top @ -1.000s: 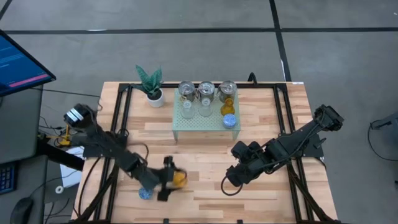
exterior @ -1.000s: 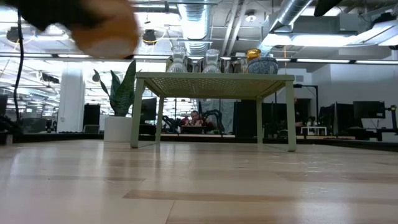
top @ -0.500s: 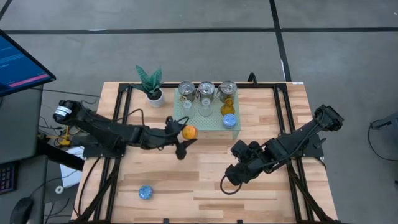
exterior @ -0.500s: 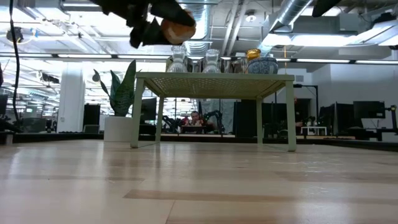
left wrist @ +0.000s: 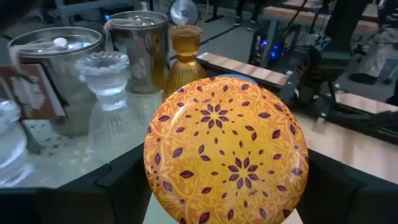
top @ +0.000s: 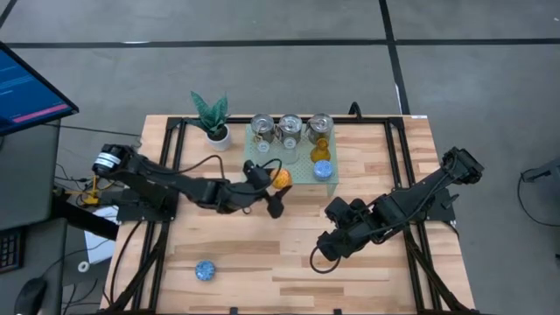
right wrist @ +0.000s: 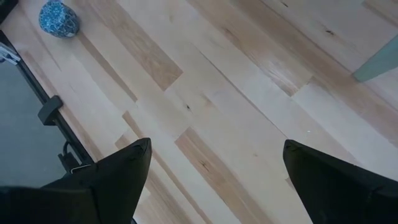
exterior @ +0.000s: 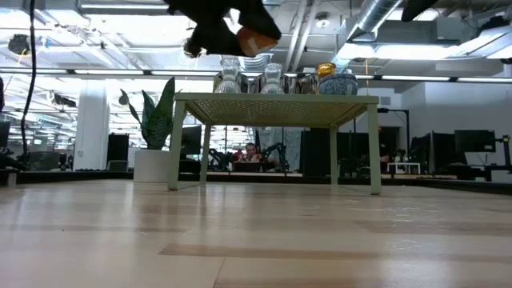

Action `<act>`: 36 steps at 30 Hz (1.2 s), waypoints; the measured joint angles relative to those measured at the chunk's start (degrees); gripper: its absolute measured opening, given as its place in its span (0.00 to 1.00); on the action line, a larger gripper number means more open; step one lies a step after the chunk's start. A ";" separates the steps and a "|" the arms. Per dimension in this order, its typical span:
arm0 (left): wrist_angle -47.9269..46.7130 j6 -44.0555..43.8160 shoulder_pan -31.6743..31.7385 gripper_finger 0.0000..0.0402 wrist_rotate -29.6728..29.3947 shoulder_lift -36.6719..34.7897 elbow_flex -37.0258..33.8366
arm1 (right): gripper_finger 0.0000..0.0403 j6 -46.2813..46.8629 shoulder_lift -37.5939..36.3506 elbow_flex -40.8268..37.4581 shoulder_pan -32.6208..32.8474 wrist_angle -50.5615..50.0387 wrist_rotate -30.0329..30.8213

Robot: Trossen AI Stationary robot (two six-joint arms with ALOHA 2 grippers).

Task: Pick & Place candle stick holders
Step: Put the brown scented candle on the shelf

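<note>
My left gripper (top: 278, 187) is shut on the orange candle stick holder (top: 283, 178), a round one with a dark leaf pattern (left wrist: 227, 152). It hangs over the near part of the pale green stand (top: 262, 179). On the stand are three silver holders (top: 290, 128), clear glass ones (left wrist: 109, 87), an amber one (top: 320, 149) and a blue one (top: 322, 171). Another blue holder (top: 205, 271) rests on the table near its front left. My right gripper (top: 327, 250) hangs open above the table to the stand's near right, with nothing between its fingers. My left gripper pinches the orange holder between its two fingers, one on each of its round sides (left wrist: 155, 171). The fingers (left wrist: 121, 186) reach in about level from the table's left. The holder is lifted clear, above the stand's top (exterior: 254, 38).
A green plant in a white pot (top: 213, 122) stands at the far left of the stand. Black frame rails (top: 166, 166) run along the table's left and right sides. Bare wood lies between the stand and the front edge (right wrist: 205, 112).
My left gripper has carried the orange holder up from the table's near left, beside the blue holder, toward the far edge and right until it hangs over the stand's near part. It has stayed about level. The blue holder has stayed put.
</note>
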 joint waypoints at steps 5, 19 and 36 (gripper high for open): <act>-0.63 -0.15 1.01 0.77 -0.31 3.25 2.25 | 0.88 0.06 0.00 0.00 -0.02 0.03 -0.02; -0.66 -3.91 4.91 0.78 0.49 7.17 3.78 | 0.88 0.02 0.00 0.00 -0.02 0.20 -0.20; 0.01 -4.92 4.76 0.78 1.15 9.41 4.20 | 0.88 -0.39 0.00 0.00 -0.02 0.19 -0.40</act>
